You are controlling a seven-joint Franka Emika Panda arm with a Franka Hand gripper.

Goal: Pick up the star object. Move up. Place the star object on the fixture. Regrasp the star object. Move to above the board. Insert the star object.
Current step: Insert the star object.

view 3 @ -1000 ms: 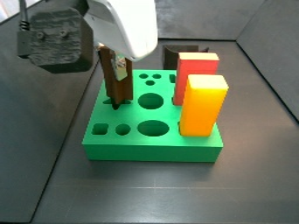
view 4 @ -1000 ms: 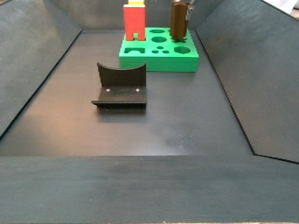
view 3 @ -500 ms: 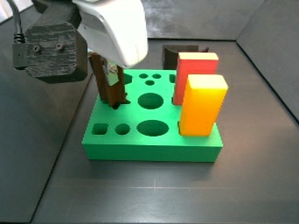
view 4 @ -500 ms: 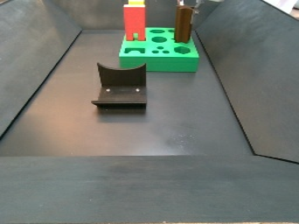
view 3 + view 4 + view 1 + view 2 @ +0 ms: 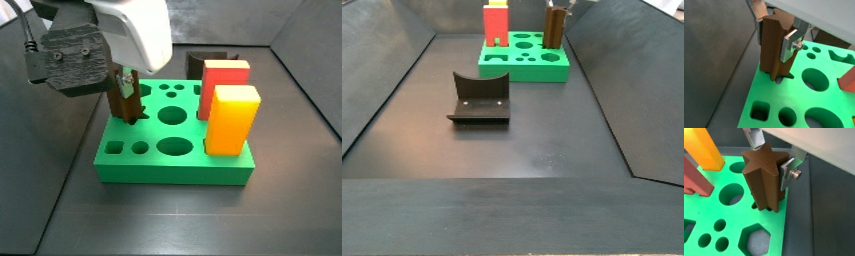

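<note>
The star object (image 5: 127, 100) is a dark-brown peg standing upright with its lower end just off the star hole, on top of the green board (image 5: 174, 172) at one side edge. My gripper (image 5: 124, 85) is above the board, shut on the peg's upper part. In both wrist views the silver fingers (image 5: 788, 45) (image 5: 785, 174) press the sides of the star object (image 5: 771, 45) (image 5: 763, 178), and its foot sits on top of the board (image 5: 771, 95) (image 5: 734, 215). The black fixture (image 5: 478, 98) stands apart on the floor, away from the board (image 5: 543, 70).
A red block (image 5: 225, 72) and a yellow-orange block (image 5: 233, 118) stand upright in the board beside the peg. Round, square and hexagon holes are open. Dark sloped walls enclose the floor on both sides.
My gripper has moved down with the star object. The peg has shifted a little sideways and is not in the star hole.
</note>
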